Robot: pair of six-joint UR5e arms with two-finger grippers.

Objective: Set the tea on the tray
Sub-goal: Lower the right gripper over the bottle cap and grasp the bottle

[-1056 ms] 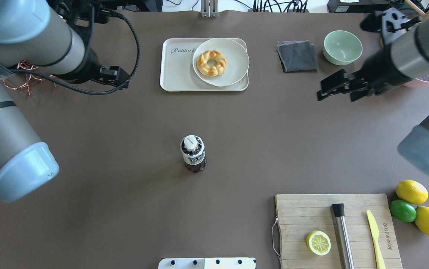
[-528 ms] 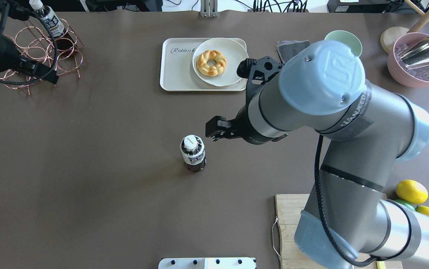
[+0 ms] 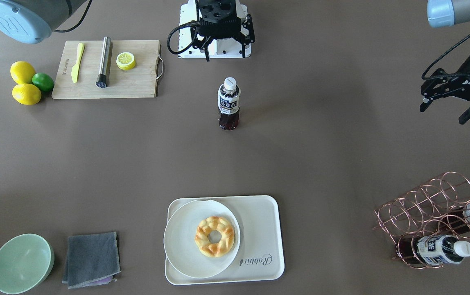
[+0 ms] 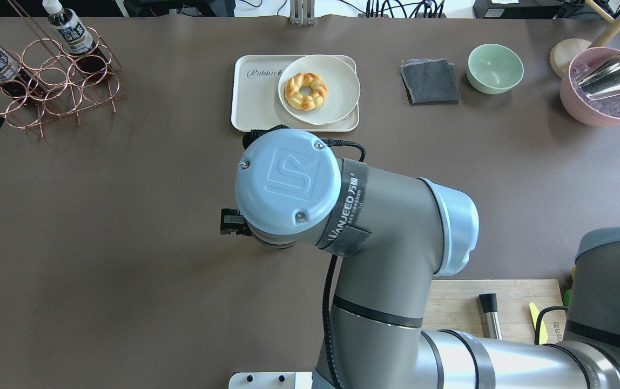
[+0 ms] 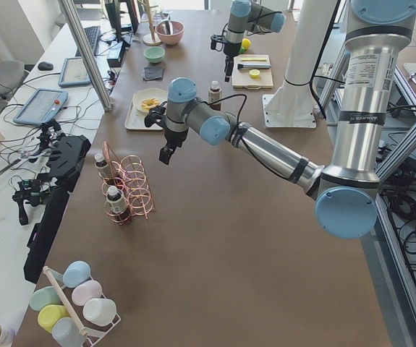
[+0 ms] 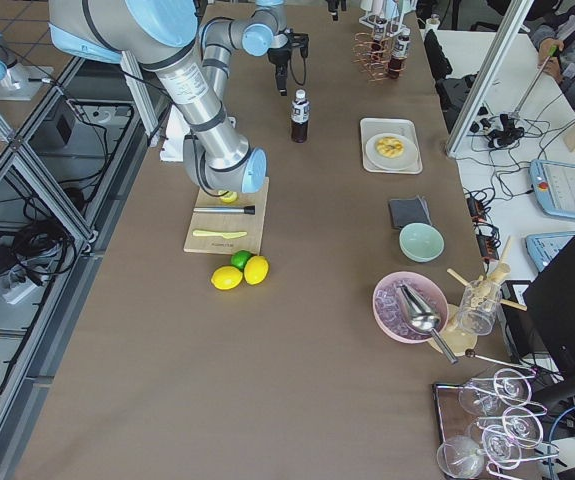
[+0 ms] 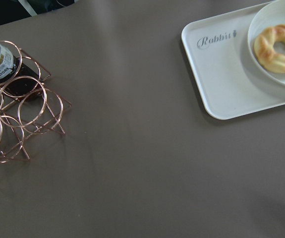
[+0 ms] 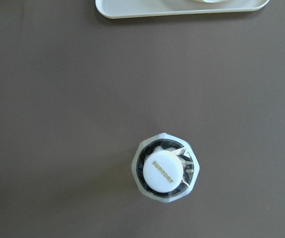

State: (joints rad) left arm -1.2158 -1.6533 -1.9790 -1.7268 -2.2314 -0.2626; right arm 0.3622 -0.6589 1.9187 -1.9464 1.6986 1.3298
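Note:
The tea bottle (image 3: 229,104) stands upright at mid-table, with dark liquid and a white cap (image 8: 163,170). In the overhead view my right arm's wrist (image 4: 287,186) hides it. My right gripper (image 3: 224,51) hangs above the bottle, points down, and is open and empty. The right wrist view looks straight down on the cap; no fingers show there. The cream tray (image 3: 261,229) marked "Rabbit" (image 4: 253,102) lies at the far side, with a bare strip on its left half (image 7: 221,84). My left gripper (image 3: 444,111) is open and empty, off toward the rack.
A white plate (image 4: 337,102) with a braided pastry (image 4: 305,91) covers the tray's right half. A copper wire rack (image 4: 51,81) holds two alike bottles at the far left. A grey cloth (image 4: 430,81), a green bowl (image 4: 495,68), a cutting board (image 3: 106,78) and lemons (image 3: 22,72) lie to my right.
My right arm has swung in from the right and now hangs over the bottle, covering it in the overhead view. My left arm has drawn back to the left edge.

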